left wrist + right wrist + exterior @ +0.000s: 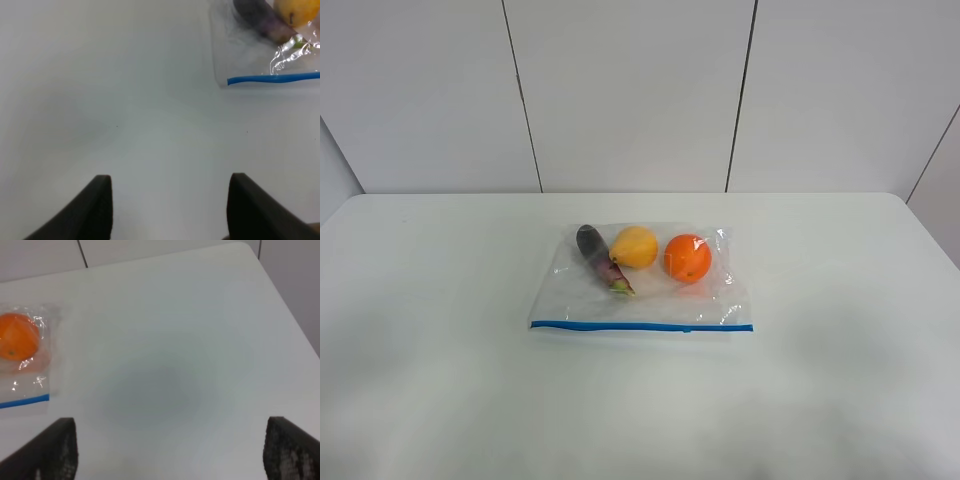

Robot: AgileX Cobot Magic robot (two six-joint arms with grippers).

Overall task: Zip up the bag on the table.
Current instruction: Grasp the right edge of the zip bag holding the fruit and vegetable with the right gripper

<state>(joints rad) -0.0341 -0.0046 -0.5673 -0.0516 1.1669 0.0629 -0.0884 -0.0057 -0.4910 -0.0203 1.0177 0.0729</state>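
Observation:
The clear bag [642, 290] lies flat in the middle of the white table [440, 300], its blue zipper strip [640, 326] along the near edge. An orange [687, 257], a yellow pear [635, 247] and a dark eggplant [598, 255] show through it. Neither arm shows in the high view. My left gripper [170, 205] is open over bare table, well short of the bag's left corner [227, 81]. My right gripper [170, 450] is open wide over bare table, off the bag's right end, where the orange [17, 336] and the zipper end [25, 401] show.
A white panelled wall [630, 90] stands behind the table. The table's far right corner [245, 247] is rounded, and its right edge runs close to my right gripper.

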